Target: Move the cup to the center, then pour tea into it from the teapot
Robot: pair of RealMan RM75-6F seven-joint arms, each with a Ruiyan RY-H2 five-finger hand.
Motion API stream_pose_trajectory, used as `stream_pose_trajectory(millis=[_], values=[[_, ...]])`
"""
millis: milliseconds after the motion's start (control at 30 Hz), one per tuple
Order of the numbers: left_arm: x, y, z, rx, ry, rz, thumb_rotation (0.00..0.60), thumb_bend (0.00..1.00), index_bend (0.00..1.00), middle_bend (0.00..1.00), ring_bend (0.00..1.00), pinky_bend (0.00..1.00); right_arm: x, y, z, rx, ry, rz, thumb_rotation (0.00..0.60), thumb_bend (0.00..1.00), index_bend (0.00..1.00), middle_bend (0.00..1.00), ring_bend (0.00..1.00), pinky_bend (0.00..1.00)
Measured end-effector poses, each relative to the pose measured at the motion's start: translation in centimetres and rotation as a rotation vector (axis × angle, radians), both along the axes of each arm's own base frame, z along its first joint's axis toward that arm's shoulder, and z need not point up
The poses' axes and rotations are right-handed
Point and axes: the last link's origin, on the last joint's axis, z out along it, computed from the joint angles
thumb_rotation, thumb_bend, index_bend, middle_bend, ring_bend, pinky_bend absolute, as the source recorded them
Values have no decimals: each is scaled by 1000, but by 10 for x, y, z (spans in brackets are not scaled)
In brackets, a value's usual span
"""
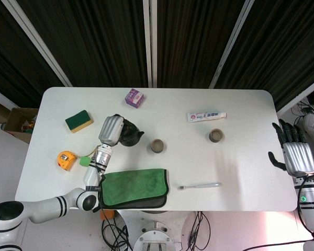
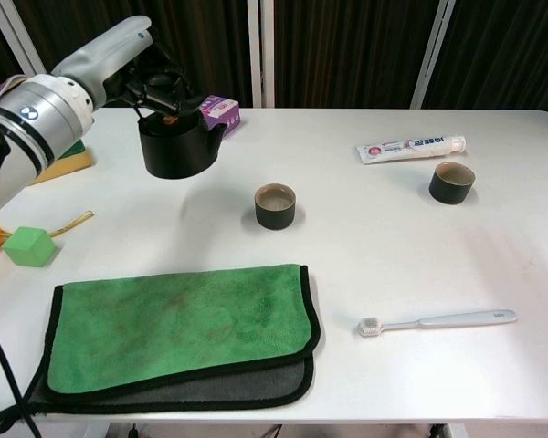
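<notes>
Your left hand grips the teapot aloft, left of the cup; your right hand hangs empty, fingers apart.

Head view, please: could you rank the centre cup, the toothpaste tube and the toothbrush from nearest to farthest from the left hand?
From the left hand:
1. Centre cup, just to its right.
2. Toothbrush, near the front edge.
3. Toothpaste tube, toward the back right.

Two cups, one teapot, toothpaste, toothbrush, cloth, sponge, tape measure, green cube, purple box.
</notes>
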Motion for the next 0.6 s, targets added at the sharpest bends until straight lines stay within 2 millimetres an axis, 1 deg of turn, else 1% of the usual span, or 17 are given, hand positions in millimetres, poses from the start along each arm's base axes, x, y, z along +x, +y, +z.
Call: stream_pose_trajectory(millis=[133, 267, 367, 600], values=[[-21, 0, -1, 17, 21, 9, 600, 347, 1000, 1000, 1000, 453, 0, 1, -1, 3, 3, -3, 600, 329, 0, 0, 0, 0], [-36, 0, -3, 34, 43, 5, 600, 346, 1000, 1000, 1000, 455, 0, 1, -2, 4, 5, -7, 600, 329, 0, 0, 0, 0], [-46, -1, -6, 38, 55, 3, 600, 347, 1000, 1000, 1000, 460, 0, 2, -2, 2, 6, -8, 600, 329, 0, 0, 0, 0], [-62, -2, -14, 30, 65, 13, 600, 347, 1000, 1000, 1000, 461, 2, 3, -1, 0, 10, -5, 600, 329, 0, 0, 0, 0]])
